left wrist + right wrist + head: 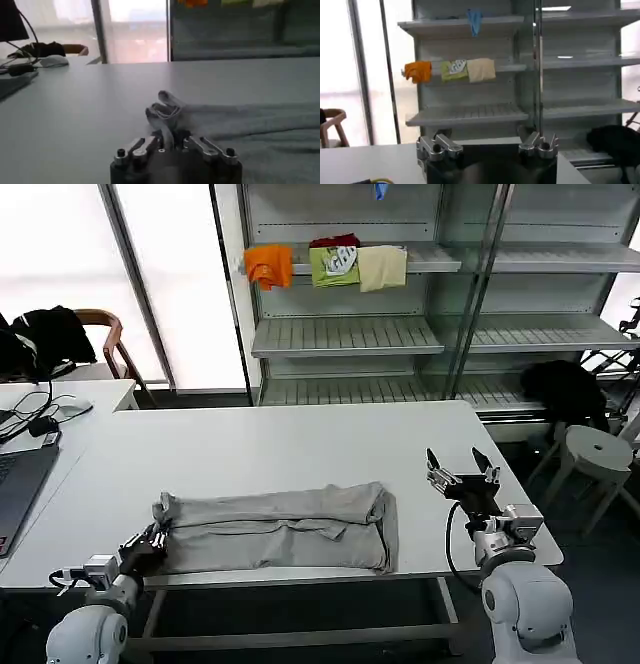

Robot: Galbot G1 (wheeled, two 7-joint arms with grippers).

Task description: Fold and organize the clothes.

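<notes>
A white table is set before metal shelving carrying small folded garments. A light grey shirt, folded into a long band, is laid along the near edge. Its left end is clenched by the left gripper. The right gripper is held spread and empty, right of the shirt.

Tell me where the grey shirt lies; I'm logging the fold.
In the head view the shirt lies folded lengthwise along the table's near edge, left of centre, its left end at the left end effector, the open right end effector off to its right.
</notes>
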